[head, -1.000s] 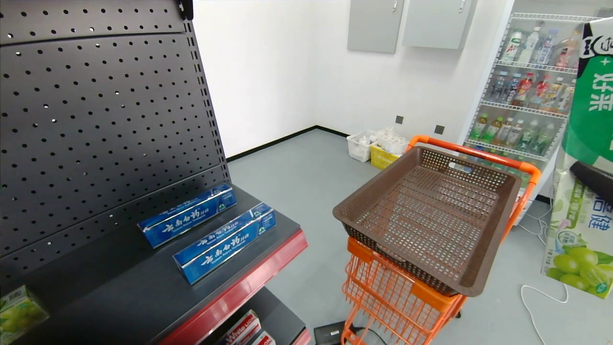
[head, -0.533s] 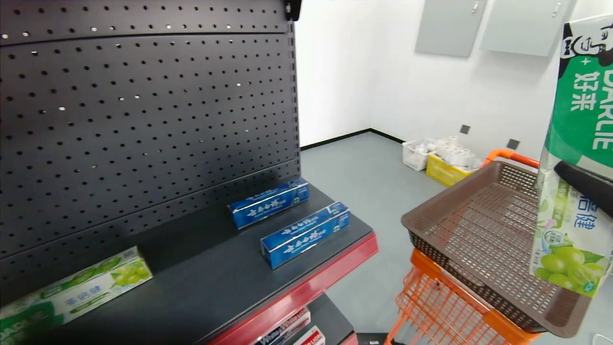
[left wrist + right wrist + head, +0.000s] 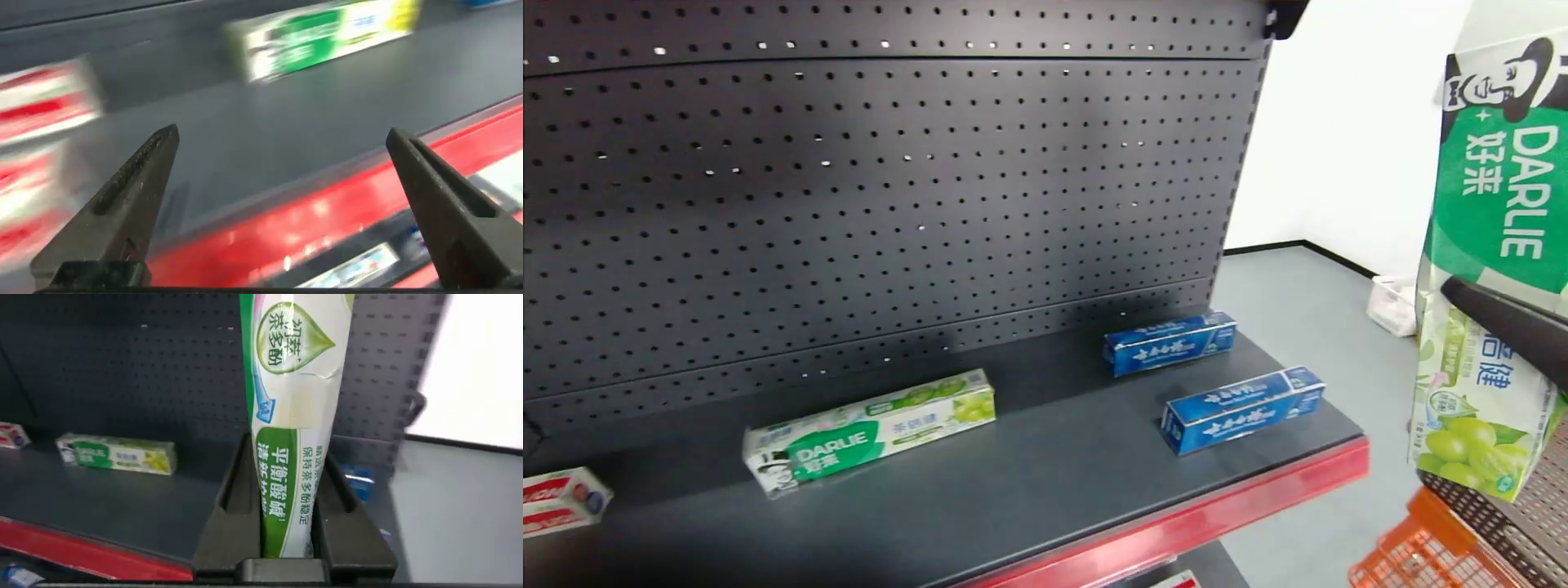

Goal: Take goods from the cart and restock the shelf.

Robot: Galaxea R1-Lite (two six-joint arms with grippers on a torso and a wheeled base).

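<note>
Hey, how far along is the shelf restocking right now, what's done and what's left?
Done: the shelf carries a lying green box, a rear blue box, a front blue box and a red-and-white box. In hand: the right gripper is shut on an upright green box; the left gripper is open, empty. Left: setting that box on the shelf. The cart is cut off, its contents hidden.

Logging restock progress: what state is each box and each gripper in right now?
Right gripper: shut on the held green box.
Held green box: upright, not yet on the shelf.
Left gripper: open, empty.
Shelf green box: lying flat on the shelf.
Rear blue box: lying flat by the back panel.
Front blue box: lying flat near the shelf's front edge.
Red and white box: lying flat, partly cut off.
</note>
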